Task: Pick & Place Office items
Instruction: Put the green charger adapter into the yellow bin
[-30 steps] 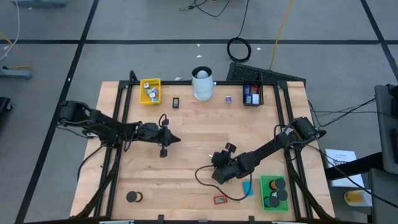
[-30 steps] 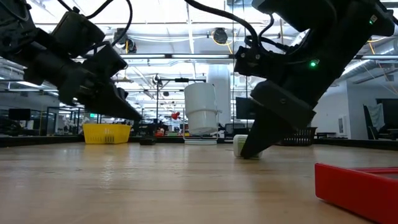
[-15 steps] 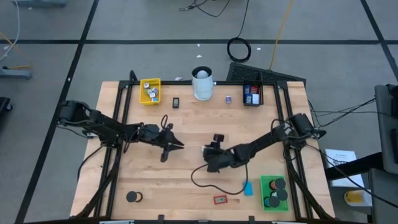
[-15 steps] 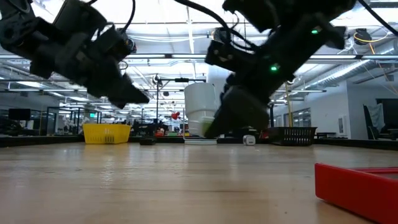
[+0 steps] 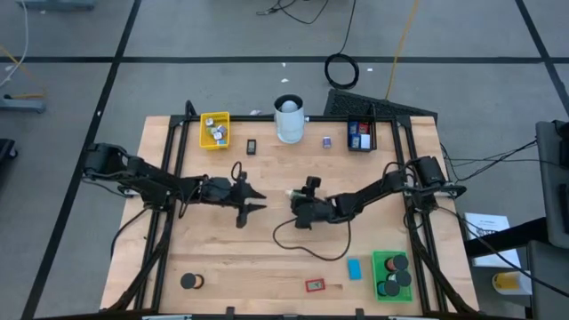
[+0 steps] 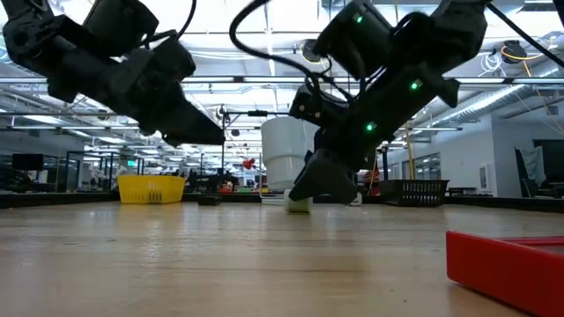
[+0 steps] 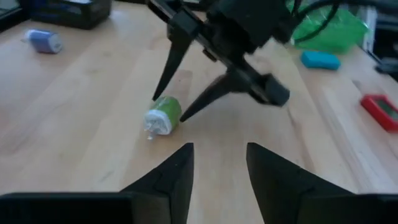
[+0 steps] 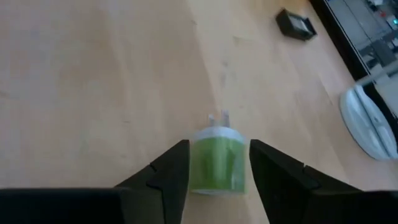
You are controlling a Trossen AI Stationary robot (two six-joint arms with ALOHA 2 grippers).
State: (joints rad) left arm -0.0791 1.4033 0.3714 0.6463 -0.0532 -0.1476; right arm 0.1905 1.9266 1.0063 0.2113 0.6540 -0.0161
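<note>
Green-and-white office item (image 8: 214, 163) on its side, white end away from right end effector (image 8: 214, 171)

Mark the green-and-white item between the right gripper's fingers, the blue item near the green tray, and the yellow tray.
green-and-white item (image 8: 216, 163), right wrist view, green body.
blue item (image 5: 355, 268), high view, its middle.
yellow tray (image 5: 214, 118), high view, rim.

Overhead, table-level and two close wrist cameras all see the green-and-white piece (image 7: 163, 116).
</note>
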